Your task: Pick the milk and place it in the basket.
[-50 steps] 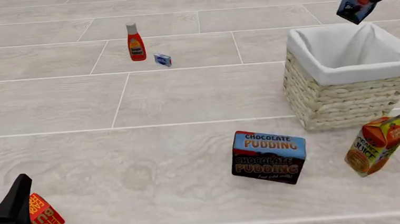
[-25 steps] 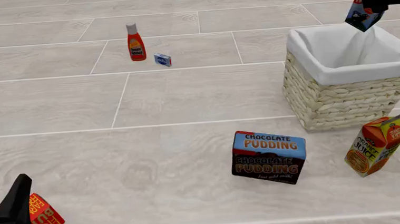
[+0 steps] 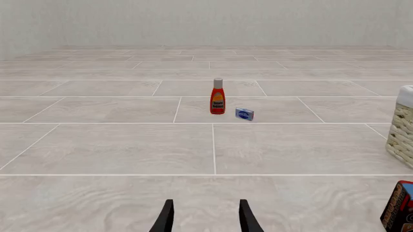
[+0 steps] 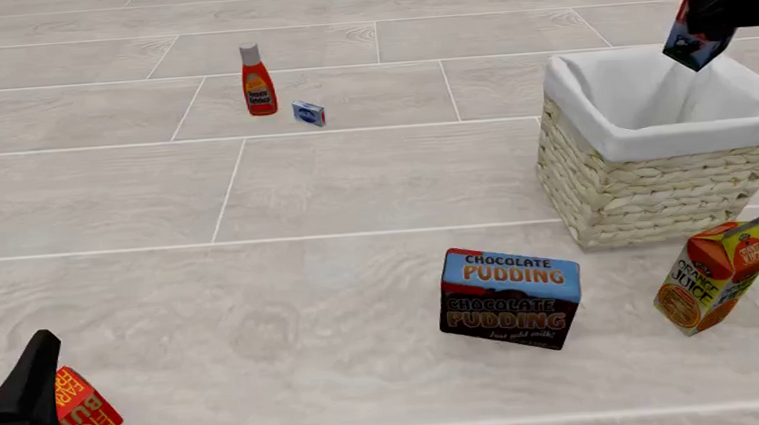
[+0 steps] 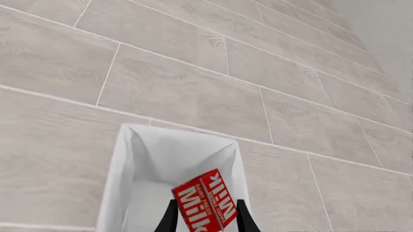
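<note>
The milk (image 4: 699,38) hangs tilted above the far right side of the basket (image 4: 646,189), red top up and dark blue base down. My right gripper (image 4: 729,6) is shut on its upper part. The right wrist view looks down into the white lining of the basket (image 5: 139,179), with the red carton of milk (image 5: 205,200) clamped between the fingertips (image 5: 169,218). Low at the near left sits my left gripper (image 4: 28,392); it is open (image 3: 206,218) and holds nothing.
A ketchup bottle (image 4: 257,81) and a small blue box (image 4: 308,113) stand far left of centre. A chocolate pudding box (image 4: 510,297) and an orange juice carton (image 4: 713,276) stand just in front of the basket. A red packet (image 4: 84,419) lies beside the left gripper.
The right gripper has carried the milk to the right and a little lower, from above the basket's far rim towards its right side. The left arm has not moved.
</note>
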